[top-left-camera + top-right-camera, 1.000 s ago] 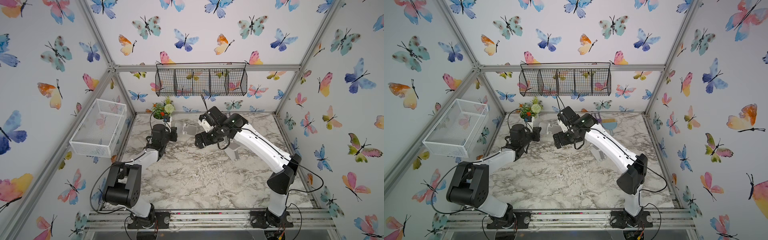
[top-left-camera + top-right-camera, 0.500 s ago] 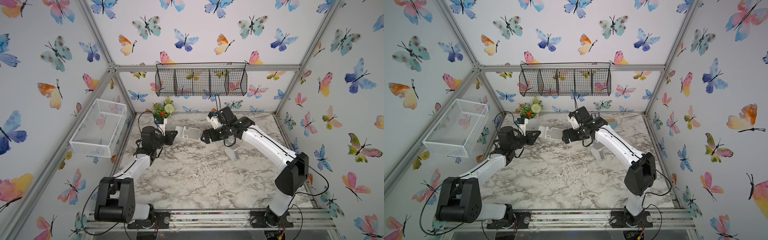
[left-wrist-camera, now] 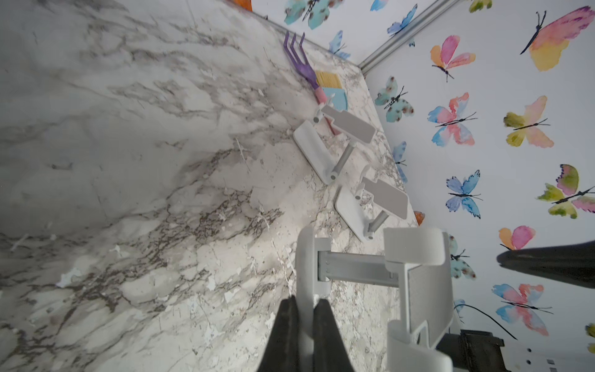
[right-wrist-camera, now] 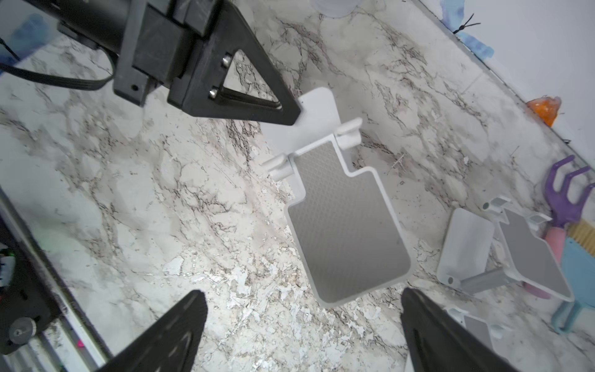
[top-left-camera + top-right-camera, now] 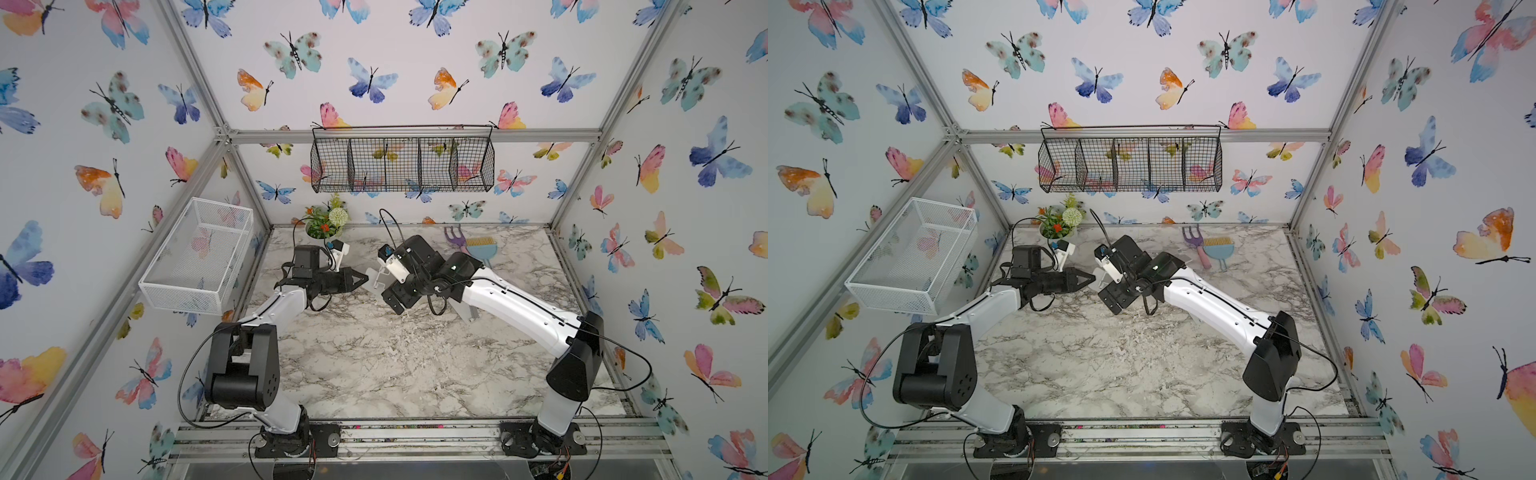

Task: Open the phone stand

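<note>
Top views: the left gripper (image 5: 360, 281) reaches in from its side of the marble table (image 5: 395, 365) with its jaws pressed together on the near edge of the white phone stand (image 5: 376, 281), which hangs above the table's rear middle. The right gripper (image 5: 388, 286) faces it from the opposite side with its jaws spread wide and nothing between them. The same layout appears in both top views, with the stand (image 5: 1100, 279) lying between the two grippers. Two other stands sit further back by a purple rake (image 5: 452, 237) and a blue brush (image 5: 482, 249). Left wrist view: the black fingers (image 3: 286, 319) clamp the stand's base plate, seen edge-on. A grey hinge arm (image 3: 354, 269) runs out from that plate to the cradle plate, so the stand looks at least partly unfolded. The spare stands (image 3: 349, 127) rest on the table beyond, both folded out. Right wrist view: the cradle plate (image 4: 347, 232) shows its grey padded face, with its long axis running from the left gripper's tip (image 4: 291, 116) towards the gap between the right gripper's splayed fingers (image 4: 180, 322). The plate's free end lies just ahead of that gap, apart from both fingers. Judged from this, the right arm is the free one and the nearer to the cradle, so any further swing of the hinge would call for it to close across the plate's short width while the left arm anchors the base.
</note>
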`<action>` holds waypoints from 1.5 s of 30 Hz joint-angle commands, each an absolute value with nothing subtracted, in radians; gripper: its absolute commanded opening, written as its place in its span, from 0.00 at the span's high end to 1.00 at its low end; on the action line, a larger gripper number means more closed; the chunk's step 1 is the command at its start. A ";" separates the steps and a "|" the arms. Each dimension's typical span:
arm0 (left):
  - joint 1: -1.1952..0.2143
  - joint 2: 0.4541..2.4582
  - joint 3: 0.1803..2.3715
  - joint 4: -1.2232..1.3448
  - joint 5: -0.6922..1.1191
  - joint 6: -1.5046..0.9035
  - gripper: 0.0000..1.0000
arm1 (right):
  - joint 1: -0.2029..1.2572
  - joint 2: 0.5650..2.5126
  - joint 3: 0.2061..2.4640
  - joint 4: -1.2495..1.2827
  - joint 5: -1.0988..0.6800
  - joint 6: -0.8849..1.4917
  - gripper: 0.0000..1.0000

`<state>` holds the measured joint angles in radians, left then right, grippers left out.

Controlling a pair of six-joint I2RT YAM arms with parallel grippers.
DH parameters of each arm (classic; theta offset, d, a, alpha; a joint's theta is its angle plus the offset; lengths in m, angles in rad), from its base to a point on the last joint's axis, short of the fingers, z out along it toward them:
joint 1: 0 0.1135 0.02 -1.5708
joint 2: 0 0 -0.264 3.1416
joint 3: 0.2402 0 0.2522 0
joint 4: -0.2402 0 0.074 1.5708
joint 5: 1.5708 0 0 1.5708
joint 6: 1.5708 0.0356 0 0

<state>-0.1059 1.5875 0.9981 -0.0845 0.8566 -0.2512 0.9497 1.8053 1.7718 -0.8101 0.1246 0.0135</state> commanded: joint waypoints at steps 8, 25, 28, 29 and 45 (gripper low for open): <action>-0.111 1.609 1.053 -0.243 0.999 -0.138 1.00 | 0.957 1.875 1.780 -0.844 0.297 -0.043 0.01; -0.143 1.538 1.047 -0.271 0.965 -0.067 1.00 | 0.957 1.908 1.824 -0.865 0.179 -0.008 0.45; -0.143 1.533 1.049 -0.261 0.958 -0.073 1.00 | 0.956 1.905 1.822 -0.868 0.185 -0.003 0.52; -0.143 1.532 1.052 -0.260 0.957 -0.074 1.00 | 0.957 1.905 1.825 -0.869 0.184 -0.001 0.54; -0.143 1.532 1.089 -0.233 0.698 -0.164 0.02 | 0.873 1.967 1.942 -0.943 0.232 0.080 0.59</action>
<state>-0.1413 1.5696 1.0695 -0.2432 0.8265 -0.1284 0.8913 1.9400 1.9141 -0.9054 0.2012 0.0425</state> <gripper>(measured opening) 0.980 0.677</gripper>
